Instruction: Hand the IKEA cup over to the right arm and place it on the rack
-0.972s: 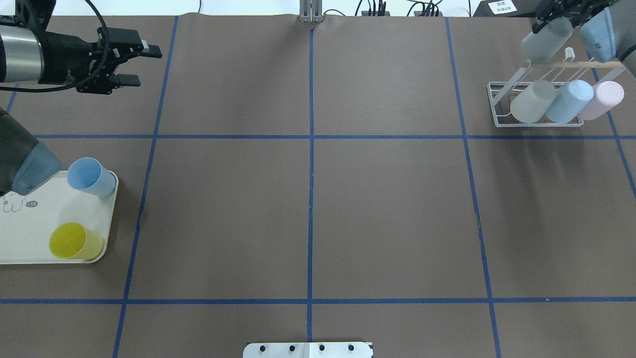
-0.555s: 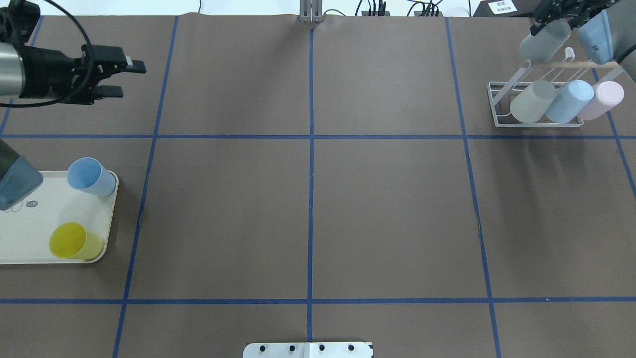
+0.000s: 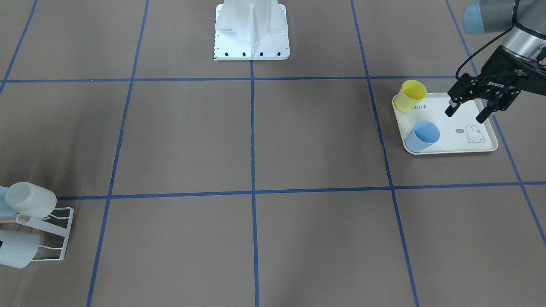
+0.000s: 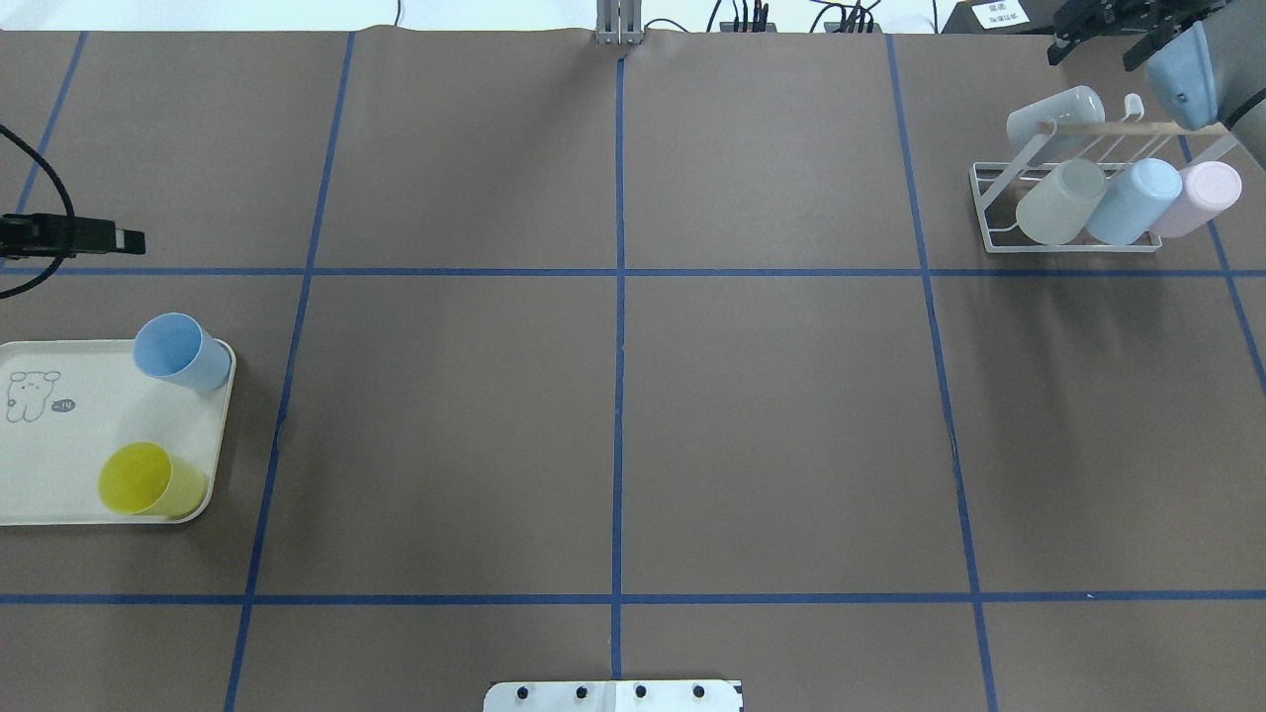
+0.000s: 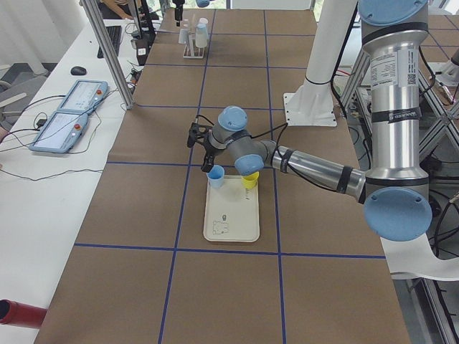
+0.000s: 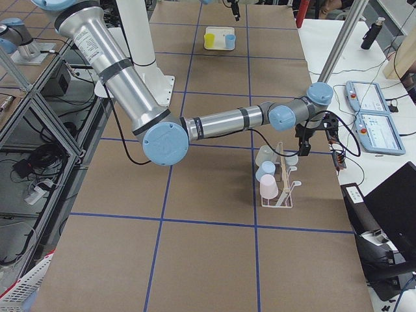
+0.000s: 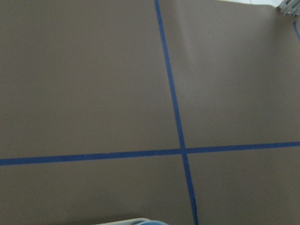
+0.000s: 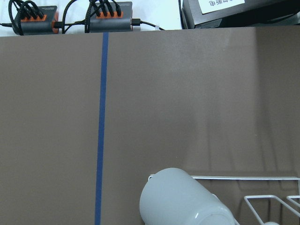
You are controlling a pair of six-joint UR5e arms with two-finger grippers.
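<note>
The right hand (image 4: 1096, 40) hangs spread above the rack (image 4: 980, 208), a pale cup (image 4: 1053, 111) lying tilted on it. The left hand (image 3: 465, 115) hovers spread over the tray (image 3: 452, 140).

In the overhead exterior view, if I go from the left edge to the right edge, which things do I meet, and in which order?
Tray → metal plate → whitish cup → light blue cup → pink cup.
</note>
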